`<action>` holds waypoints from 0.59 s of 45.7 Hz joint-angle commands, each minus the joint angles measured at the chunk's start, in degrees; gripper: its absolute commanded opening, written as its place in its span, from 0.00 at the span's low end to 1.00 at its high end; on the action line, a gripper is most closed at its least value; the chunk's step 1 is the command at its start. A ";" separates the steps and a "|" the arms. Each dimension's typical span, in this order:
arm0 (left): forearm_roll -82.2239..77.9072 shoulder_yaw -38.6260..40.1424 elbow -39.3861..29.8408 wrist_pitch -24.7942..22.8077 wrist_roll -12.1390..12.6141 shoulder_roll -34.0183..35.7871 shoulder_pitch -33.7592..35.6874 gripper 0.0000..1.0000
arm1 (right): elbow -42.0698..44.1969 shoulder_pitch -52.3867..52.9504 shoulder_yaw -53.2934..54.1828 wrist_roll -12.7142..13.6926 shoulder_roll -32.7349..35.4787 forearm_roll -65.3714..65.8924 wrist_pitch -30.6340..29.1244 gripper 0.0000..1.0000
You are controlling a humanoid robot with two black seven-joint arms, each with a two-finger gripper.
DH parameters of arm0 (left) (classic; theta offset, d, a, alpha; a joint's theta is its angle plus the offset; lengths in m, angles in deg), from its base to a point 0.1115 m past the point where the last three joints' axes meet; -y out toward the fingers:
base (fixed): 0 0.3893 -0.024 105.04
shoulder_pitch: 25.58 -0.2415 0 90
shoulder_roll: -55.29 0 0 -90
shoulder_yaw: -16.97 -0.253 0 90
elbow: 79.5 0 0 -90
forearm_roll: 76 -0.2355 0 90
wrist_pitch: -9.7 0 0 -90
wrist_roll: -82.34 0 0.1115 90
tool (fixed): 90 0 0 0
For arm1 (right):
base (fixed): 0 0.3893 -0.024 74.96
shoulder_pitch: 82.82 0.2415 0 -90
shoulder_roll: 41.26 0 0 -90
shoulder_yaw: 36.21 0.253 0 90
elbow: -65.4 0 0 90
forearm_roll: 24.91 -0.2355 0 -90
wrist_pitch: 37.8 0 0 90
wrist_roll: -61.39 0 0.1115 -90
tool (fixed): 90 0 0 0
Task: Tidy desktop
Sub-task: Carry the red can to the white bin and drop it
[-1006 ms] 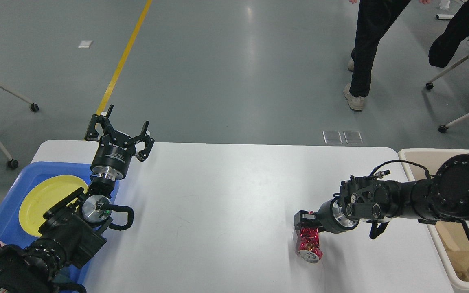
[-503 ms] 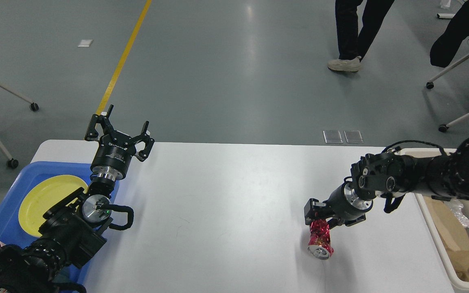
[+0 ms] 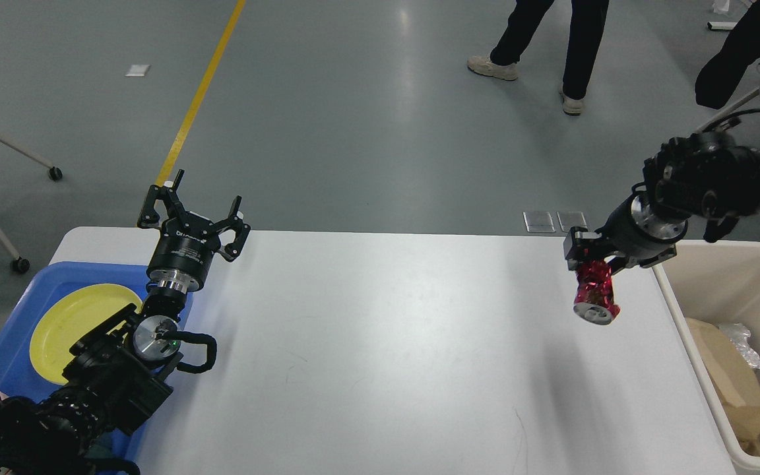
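The desktop (image 3: 367, 356) is a large white tabletop filling the lower middle of the head view. My right gripper (image 3: 588, 260) is shut on a crushed red can (image 3: 596, 294) and holds it in the air above the table's right part, close to the cream bin (image 3: 736, 277). My left gripper (image 3: 195, 211) is open and empty, raised over the table's far left edge beside the blue tray (image 3: 17, 330).
A yellow plate (image 3: 76, 323) lies in the blue tray. The cream bin at the right holds a brown paper piece (image 3: 726, 373) and clear wrap (image 3: 743, 336). A person's legs (image 3: 551, 39) and rolling chairs stand on the floor beyond the table.
My right gripper has lifted the red can off the table and carried it up and to the right, toward the cream bin. The left arm has not moved. The person walked leftward.
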 commanded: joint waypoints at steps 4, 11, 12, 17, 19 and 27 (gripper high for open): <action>0.00 0.00 0.00 0.00 0.00 0.00 0.00 0.97 | 8.23 0.90 -4.24 0.09 2.11 0.66 0.00 0.00; 0.00 0.00 0.00 0.00 0.00 0.00 0.00 0.97 | 16.06 -2.43 -5.38 0.09 2.91 2.86 0.79 0.00; 0.00 0.00 0.00 0.00 0.00 0.00 0.00 0.97 | 17.11 -3.48 -5.38 0.09 2.99 3.03 0.88 0.00; 0.00 0.00 0.00 0.00 0.00 0.00 0.00 0.97 | 22.21 -7.18 -5.38 0.09 3.78 3.91 1.06 0.00; 0.00 0.00 0.00 -0.08 0.00 0.00 0.00 0.97 | 24.23 -8.59 -5.38 0.09 4.05 4.44 1.14 0.00; 0.00 0.00 0.00 0.00 0.00 0.00 0.00 0.96 | 31.62 -15.79 -4.59 0.09 4.57 4.35 6.05 0.00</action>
